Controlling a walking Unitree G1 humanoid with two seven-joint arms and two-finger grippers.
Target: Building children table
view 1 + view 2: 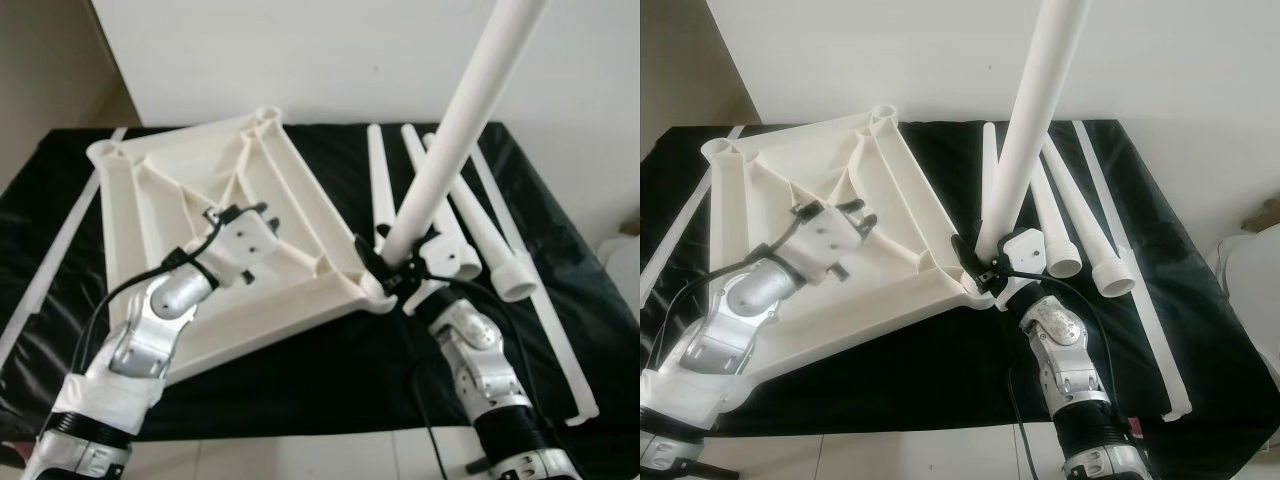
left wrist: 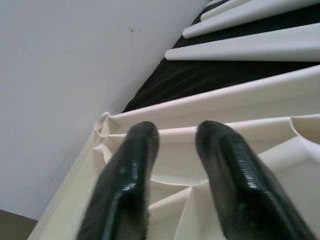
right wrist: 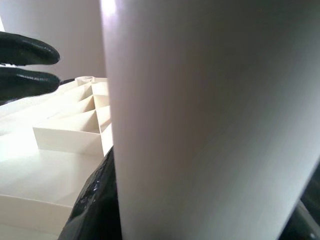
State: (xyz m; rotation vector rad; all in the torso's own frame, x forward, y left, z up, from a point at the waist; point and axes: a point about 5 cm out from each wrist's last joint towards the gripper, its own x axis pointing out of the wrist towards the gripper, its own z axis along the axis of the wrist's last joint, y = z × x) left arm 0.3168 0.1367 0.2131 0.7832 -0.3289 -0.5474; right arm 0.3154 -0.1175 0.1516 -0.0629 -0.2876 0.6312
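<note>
- Black cloth (image 1: 300,380) covers the tabletop in front of you, with a white wall (image 1: 350,50) behind it.
- A thin white plastic strip (image 1: 50,265) lies along the cloth's left side.
- Your left hand (image 1: 243,214) hovers above the underside of the upturned cream plastic children's table top (image 1: 180,190), over its ribs. In the left wrist view its two black fingers (image 2: 125,185) stand a little apart with nothing between them, tips level above the ribbing.
- That ribbed table top sits tilted, with round leg sockets at its corners; the near right corner socket (image 1: 375,295) is just beside your right hand.
- Your right hand (image 1: 385,270) is clamped round the lower end of a long cream plastic table leg (image 1: 460,120). The leg stands tilted, rising up and to the right, with its foot at that corner socket. You cannot tell from these views whether it is seated in the socket.
- Three more cream tapered legs (image 1: 470,215) lie side by side on the cloth, behind and right of the held leg.
- A long thin white strip (image 1: 545,310) lies right of them, running toward the near right edge.
</note>
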